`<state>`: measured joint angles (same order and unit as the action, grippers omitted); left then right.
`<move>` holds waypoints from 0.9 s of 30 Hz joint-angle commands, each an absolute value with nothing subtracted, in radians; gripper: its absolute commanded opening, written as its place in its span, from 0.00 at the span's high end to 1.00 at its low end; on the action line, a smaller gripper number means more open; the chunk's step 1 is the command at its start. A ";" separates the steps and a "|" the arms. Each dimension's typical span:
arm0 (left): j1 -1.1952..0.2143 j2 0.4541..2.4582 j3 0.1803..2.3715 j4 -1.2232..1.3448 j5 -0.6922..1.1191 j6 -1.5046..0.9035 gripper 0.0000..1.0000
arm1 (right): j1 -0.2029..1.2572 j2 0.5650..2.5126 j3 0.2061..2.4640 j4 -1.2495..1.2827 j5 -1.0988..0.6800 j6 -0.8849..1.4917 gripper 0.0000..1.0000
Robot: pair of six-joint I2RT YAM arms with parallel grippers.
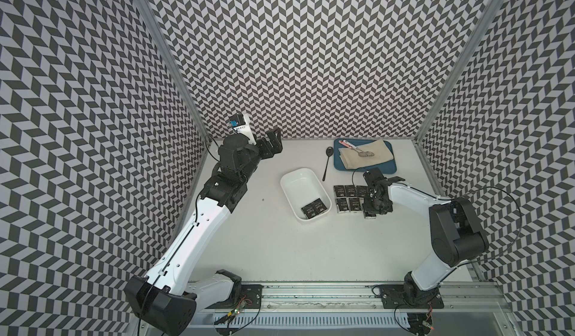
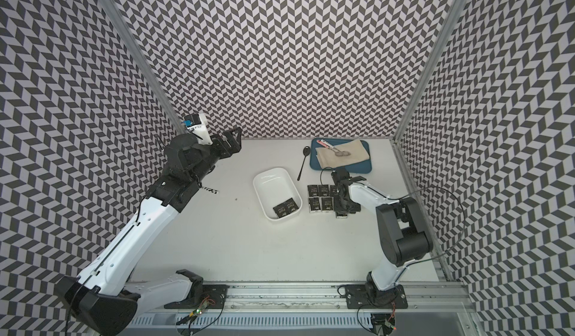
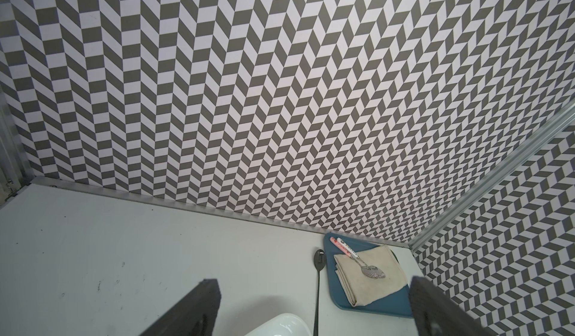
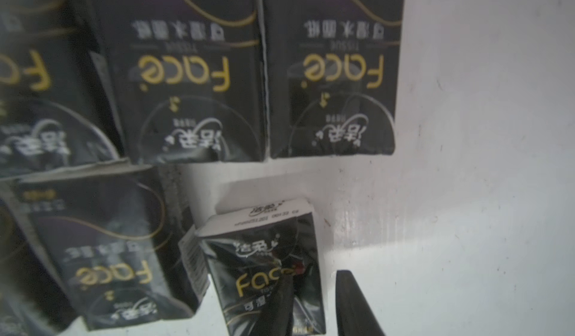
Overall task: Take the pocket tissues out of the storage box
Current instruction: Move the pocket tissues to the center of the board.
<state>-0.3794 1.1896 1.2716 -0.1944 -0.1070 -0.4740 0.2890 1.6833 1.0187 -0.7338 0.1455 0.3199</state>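
Glossy pocket tissues point(image 4: 193, 69), apparently plastic box point(image 1: 300, 191)

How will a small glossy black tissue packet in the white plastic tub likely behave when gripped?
Probably slippery: the black tissue packets in the white tub look glossy. Likely squashy: one packet outside shows creased wrapping. Flat, so unlikely to roll.

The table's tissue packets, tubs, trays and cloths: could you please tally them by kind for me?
pocket tissues: 9 in view
storage box: 1
blue tray: 1
cloth: 1
Total: 12
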 commanded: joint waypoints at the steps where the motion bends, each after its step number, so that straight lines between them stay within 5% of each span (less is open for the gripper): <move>1: -0.383 1.192 1.276 -0.176 -0.104 -0.464 0.01 | 0.285 1.734 1.011 -0.655 0.100 0.319 0.71; 27: -0.423 1.229 1.257 -0.196 -0.154 -0.446 0.01 | 0.283 1.677 1.065 -0.671 0.099 0.316 0.66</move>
